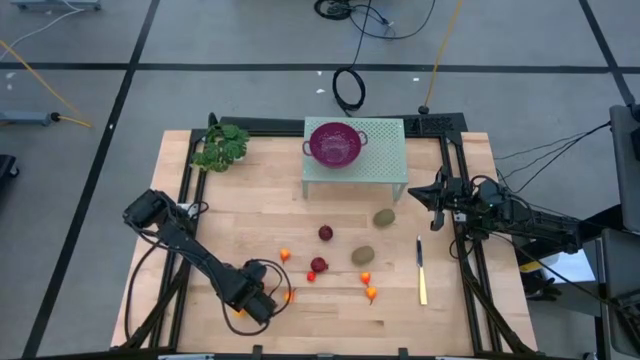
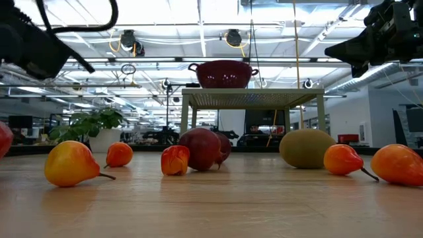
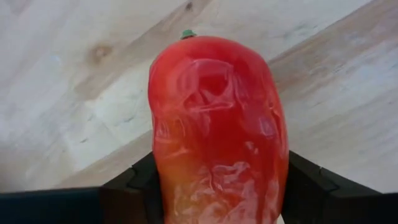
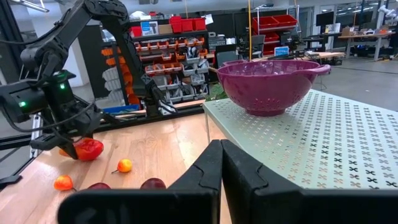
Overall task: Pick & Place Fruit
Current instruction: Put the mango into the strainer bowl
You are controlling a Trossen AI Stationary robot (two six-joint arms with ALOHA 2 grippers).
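Note:
A longish orange-red fruit (image 3: 217, 124) with a small green stem tip is near the table's near left corner. My left gripper (image 1: 262, 300) stands over it, pointing down, shut on it. Toward the middle lie two brownish-green ovals (image 1: 384, 216) (image 1: 362, 256), two dark red balls (image 1: 326, 233) (image 1: 318, 265) and small orange-red pieces (image 1: 366, 278) (image 1: 285, 255). My right gripper (image 4: 221, 168) waits shut and raised at the table's right edge, touching nothing. My left gripper pinches the longish fruit's two long sides (image 3: 163, 180) between its two fingers (image 3: 127, 190). The fingers come from above, pointing down, and lie across the fruit. In the right wrist view the fruit (image 4: 86, 149) is held a little above the table in the gripper.
A purple colander (image 1: 335, 142) stands on a pale green perforated stand (image 1: 385, 150) at the table's far middle. A leafy green sprig (image 1: 222, 148) lies at the far left. A slim yellowish knife (image 1: 421, 272) lies near the right side.

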